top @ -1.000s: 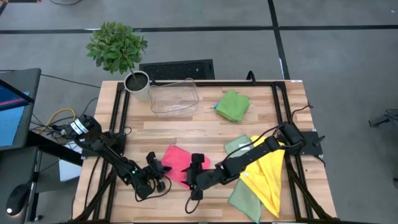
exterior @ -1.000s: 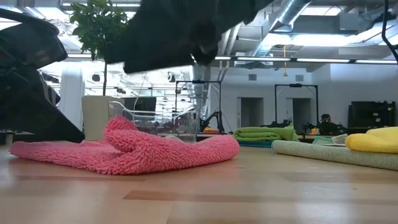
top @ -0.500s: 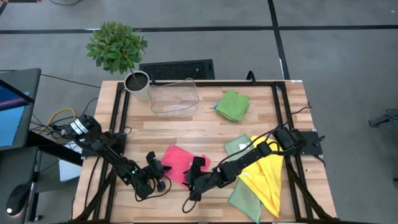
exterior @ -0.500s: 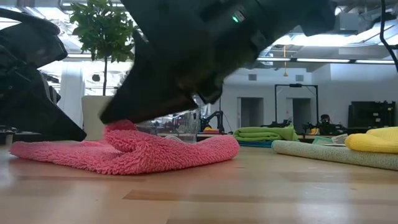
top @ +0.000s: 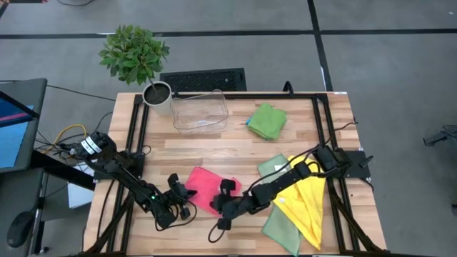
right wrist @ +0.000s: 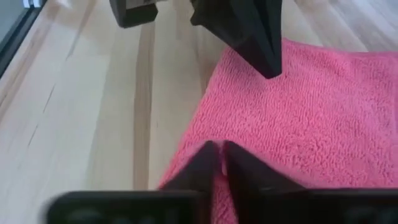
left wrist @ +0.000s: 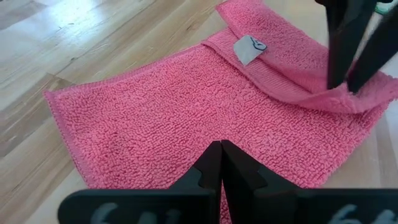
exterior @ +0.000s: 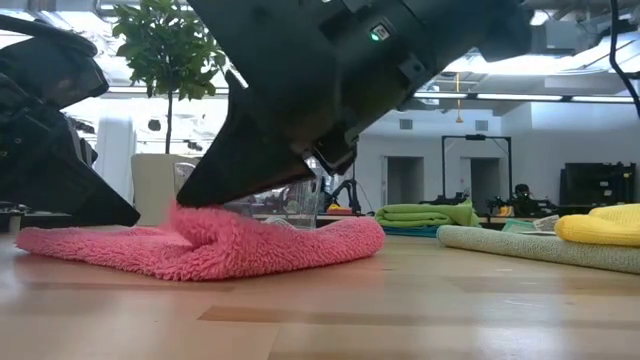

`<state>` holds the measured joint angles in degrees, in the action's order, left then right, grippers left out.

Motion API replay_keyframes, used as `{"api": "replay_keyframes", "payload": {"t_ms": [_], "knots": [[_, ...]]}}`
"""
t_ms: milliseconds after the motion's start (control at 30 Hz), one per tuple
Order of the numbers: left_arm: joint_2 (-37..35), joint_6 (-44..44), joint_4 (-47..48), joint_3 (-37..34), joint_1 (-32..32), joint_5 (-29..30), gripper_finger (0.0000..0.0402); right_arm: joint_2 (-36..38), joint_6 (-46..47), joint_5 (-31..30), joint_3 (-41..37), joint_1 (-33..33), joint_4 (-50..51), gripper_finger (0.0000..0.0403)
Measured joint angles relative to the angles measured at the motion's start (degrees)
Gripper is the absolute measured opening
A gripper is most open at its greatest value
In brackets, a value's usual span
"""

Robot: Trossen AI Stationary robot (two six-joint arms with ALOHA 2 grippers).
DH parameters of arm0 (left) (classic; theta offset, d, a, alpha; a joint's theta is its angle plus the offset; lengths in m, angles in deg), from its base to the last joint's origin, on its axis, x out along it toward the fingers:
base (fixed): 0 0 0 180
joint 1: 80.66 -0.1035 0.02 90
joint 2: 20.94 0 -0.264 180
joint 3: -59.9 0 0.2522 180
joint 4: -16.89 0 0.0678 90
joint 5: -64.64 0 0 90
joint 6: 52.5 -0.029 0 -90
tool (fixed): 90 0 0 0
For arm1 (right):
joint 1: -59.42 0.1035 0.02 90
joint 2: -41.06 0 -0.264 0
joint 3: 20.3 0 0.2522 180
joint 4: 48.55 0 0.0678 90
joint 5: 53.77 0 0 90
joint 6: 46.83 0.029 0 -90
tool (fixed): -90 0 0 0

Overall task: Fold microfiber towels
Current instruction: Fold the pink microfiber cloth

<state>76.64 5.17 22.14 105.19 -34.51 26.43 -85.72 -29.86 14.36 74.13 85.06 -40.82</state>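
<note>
A pink microfiber towel point(top: 203, 185) lies on the wooden table near its front edge. One end is folded over and shows a small white tag point(left wrist: 247, 48). My left gripper point(left wrist: 221, 158) is shut, with its tip on the towel's left part. My right gripper point(right wrist: 217, 158) reaches in from the right and is shut on the towel's near right edge, at a raised fold point(exterior: 200, 222). Other towels lie untouched: a folded bright green one point(top: 266, 120), a yellow one point(top: 303, 203) and pale sage ones point(top: 280, 230). My left gripper presses its shut fingers point(right wrist: 266, 59) down on the flat pink towel point(left wrist: 180, 140), slanting down from the table's left. The towel lies on the table under them. My right gripper pinches a raised fold at the towel's near right edge point(left wrist: 323, 96) between its two fingers point(left wrist: 341, 50). It slants down from the table's right. The fold stands a little above the table and the rest of the towel lies flat.
A clear plastic bin point(top: 200, 111) and a potted plant point(top: 157, 93) stand at the table's far side. A black frame point(top: 136, 128) runs along the table's edges. Bare wood point(top: 214, 146) lies between the pink towel and the bin.
My right gripper has come down onto the pink towel's raised fold and has shut on it. The towel itself lies as before.
</note>
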Motion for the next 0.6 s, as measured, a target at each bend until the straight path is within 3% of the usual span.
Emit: {"api": "replay_keyframes", "payload": {"t_ms": [67,600], "knots": [[0.0,0.0,0.0,0.0,0.0,0.0,0.0,0.0,-1.3,1.6,0.9,-0.6,0.0,0.0015],[0.0,0.0,0.0,0.0,0.0,0.0,0.0,0.0,-5.0,5.5,5.4,-3.7,-0.5,0.0025]]}}
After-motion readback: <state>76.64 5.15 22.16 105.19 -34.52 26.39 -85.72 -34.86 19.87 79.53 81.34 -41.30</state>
